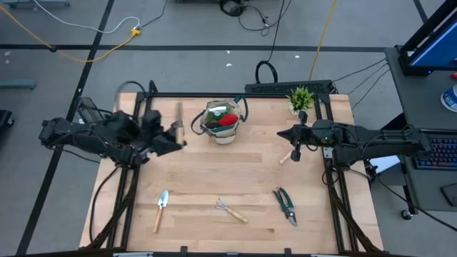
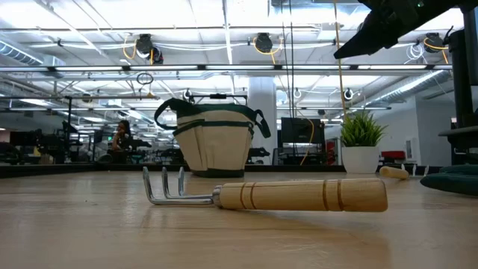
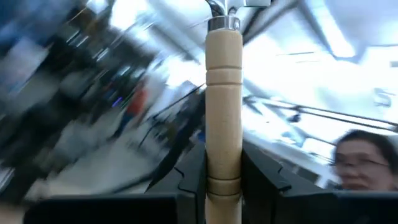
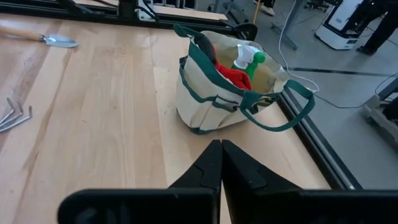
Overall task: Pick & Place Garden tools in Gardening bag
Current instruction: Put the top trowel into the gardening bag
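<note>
left wrist view: wooden-handled tool (image 3: pixel 224 112) in left claw (image 3: pixel 222 180)

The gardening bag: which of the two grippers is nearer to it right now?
Left. The left gripper, holding a wooden-handled tool, sits just beside the gardening bag; the right gripper hangs farther off on the bag's other side.

Table (image 1: pixel 235 178): a light wooden top is lying inside a dark metal frame.
Potted plant (image 1: pixel 300 98): it is standing upright at the far right corner of the table — spiky green leaves in a white pot (image 2: pixel 360 159).
Cables (image 1: pixel 107 44): yellow and white ones are running over the grey floor beyond the table.
Keyboard (image 1: pixel 437 151): it is sitting on a side desk, right of the table.
Person (image 3: pixel 359 163): showing partly in the left wrist view — blurred.
</note>
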Robot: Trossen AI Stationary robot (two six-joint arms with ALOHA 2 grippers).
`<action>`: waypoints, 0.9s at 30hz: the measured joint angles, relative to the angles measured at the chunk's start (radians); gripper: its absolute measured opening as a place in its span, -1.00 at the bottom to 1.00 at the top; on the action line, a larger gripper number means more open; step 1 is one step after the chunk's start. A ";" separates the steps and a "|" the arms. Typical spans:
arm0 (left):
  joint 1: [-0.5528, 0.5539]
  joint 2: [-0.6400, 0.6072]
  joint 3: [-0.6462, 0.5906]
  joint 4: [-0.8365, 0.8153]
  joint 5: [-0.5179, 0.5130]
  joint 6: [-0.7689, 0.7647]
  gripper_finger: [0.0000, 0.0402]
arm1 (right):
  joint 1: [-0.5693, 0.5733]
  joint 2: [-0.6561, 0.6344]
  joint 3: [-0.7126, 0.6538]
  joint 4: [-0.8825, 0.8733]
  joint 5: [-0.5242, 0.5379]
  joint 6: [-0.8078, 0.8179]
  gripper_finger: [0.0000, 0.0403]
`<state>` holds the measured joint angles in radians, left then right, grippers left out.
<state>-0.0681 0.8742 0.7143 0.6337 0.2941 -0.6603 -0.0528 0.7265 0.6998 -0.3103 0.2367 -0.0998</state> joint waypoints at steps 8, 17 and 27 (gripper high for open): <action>0.000 0.001 0.000 0.243 0.135 0.107 -0.64 | 0.000 0.000 0.000 0.000 0.002 -0.017 -1.00; 0.000 0.001 0.000 0.303 0.195 0.130 -0.64 | 0.000 0.000 0.000 0.000 0.002 -0.021 -1.00; 0.000 0.001 0.001 0.150 0.063 0.125 -0.64 | 0.000 0.000 -0.001 -0.001 0.002 -0.022 -1.00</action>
<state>-0.0681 0.8757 0.7151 0.7840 0.3573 -0.5357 -0.0528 0.7265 0.6993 -0.3111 0.2382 -0.1215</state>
